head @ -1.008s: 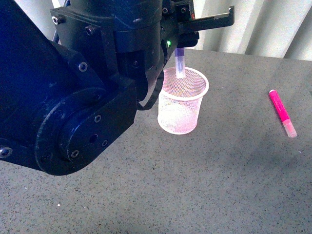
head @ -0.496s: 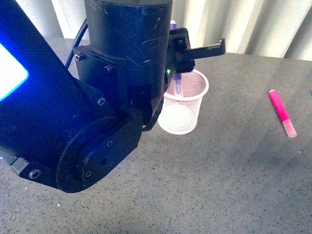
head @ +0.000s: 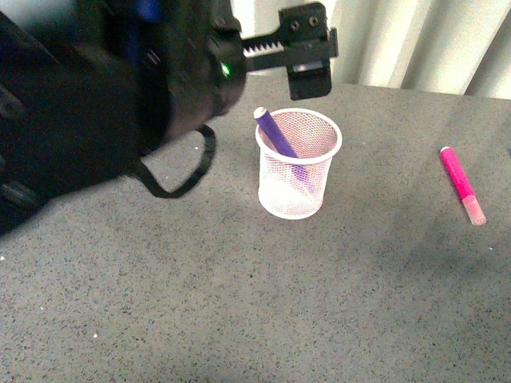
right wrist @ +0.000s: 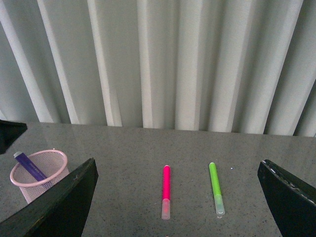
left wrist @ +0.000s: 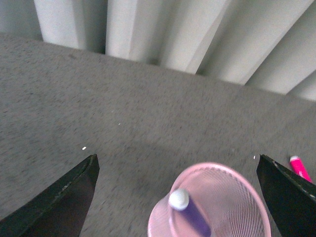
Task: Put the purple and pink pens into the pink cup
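The pink cup (head: 291,182) stands upright on the grey table. The purple pen (head: 274,132) leans inside it, its end poking over the rim on the left. My left gripper (left wrist: 176,190) hangs open just above the cup (left wrist: 224,173) with nothing between its fingers; the purple pen (left wrist: 190,217) sits below the gap. The pink pen (head: 461,183) lies flat on the table to the cup's right, well apart from it. My right gripper (right wrist: 175,200) is open and empty, raised above the table, with the pink pen (right wrist: 166,190) lying beyond its fingers.
A green pen (right wrist: 215,189) lies parallel to the pink one, on its far side from the cup. A corrugated white wall (head: 415,40) closes the back of the table. My dark left arm (head: 96,104) fills the upper left of the front view.
My left gripper held the purple pen over the cup; it has let go, and the pen now rests inside. The left arm has moved to the left.
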`<state>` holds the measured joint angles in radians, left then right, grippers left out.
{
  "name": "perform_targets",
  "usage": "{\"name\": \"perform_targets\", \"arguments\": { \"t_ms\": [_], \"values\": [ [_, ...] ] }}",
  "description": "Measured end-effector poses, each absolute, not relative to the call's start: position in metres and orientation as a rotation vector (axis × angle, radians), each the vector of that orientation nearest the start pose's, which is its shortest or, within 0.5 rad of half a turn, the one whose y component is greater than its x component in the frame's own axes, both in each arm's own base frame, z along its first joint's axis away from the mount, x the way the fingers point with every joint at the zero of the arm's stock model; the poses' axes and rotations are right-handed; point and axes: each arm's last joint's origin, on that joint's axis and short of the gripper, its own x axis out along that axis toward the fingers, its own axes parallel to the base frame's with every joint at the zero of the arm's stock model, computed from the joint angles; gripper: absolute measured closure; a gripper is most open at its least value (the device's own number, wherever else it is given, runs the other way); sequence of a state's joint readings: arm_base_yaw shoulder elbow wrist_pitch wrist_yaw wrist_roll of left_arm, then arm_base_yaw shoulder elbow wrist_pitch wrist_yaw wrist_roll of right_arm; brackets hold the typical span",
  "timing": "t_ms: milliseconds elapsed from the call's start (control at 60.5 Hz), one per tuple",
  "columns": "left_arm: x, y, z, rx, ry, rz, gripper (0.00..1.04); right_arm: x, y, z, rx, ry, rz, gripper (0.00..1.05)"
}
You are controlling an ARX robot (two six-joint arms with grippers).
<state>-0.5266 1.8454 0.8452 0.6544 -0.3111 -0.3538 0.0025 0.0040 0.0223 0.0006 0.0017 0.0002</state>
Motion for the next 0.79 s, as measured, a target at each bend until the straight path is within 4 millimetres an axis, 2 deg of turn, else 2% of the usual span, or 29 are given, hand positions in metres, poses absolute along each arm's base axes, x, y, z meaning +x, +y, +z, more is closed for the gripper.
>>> {"name": "perform_targets", "arguments": {
  "t_ms": [83, 149, 347, 397, 463, 562, 661, 793],
  "values": [
    [0.300, -0.153, 0.172, -0.125, 0.471, -0.111, 0.07, 0.097, 0.000, 0.171, 0.000, -0.019, 0.001, 0.07],
    [0.288, -0.142, 0.181, -0.085, 0.535, -0.086, 0.07, 0.097, 0.000, 0.171, 0.000, -0.019, 0.000, 0.07],
    [0.286, -0.140, 0.174, -0.037, 0.545, -0.076, 0.08, 0.097, 0.000, 0.171, 0.000, -0.019, 0.000, 0.07],
    [0.285, -0.135, 0.168, -0.024, 0.384, -0.026, 0.17, 0.097, 0.000, 0.171, 0.000, -0.019, 0.001, 0.07],
    [0.271, -0.120, 0.160, -0.014, 0.212, -0.037, 0.30, 0.097, 0.000, 0.171, 0.000, -0.019, 0.002, 0.07],
    [0.247, -0.086, 0.165, -0.036, 0.018, -0.009, 0.51, 0.097, 0.000, 0.171, 0.000, -0.019, 0.000, 0.07],
    [0.227, -0.064, 0.163, -0.024, 0.003, 0.000, 0.71, 0.097, 0.000, 0.171, 0.000, -0.019, 0.002, 0.07],
    [0.207, -0.048, 0.160, -0.013, 0.019, -0.009, 0.95, 0.097, 0.000, 0.171, 0.000, -0.019, 0.000, 0.07]
  ]
}}
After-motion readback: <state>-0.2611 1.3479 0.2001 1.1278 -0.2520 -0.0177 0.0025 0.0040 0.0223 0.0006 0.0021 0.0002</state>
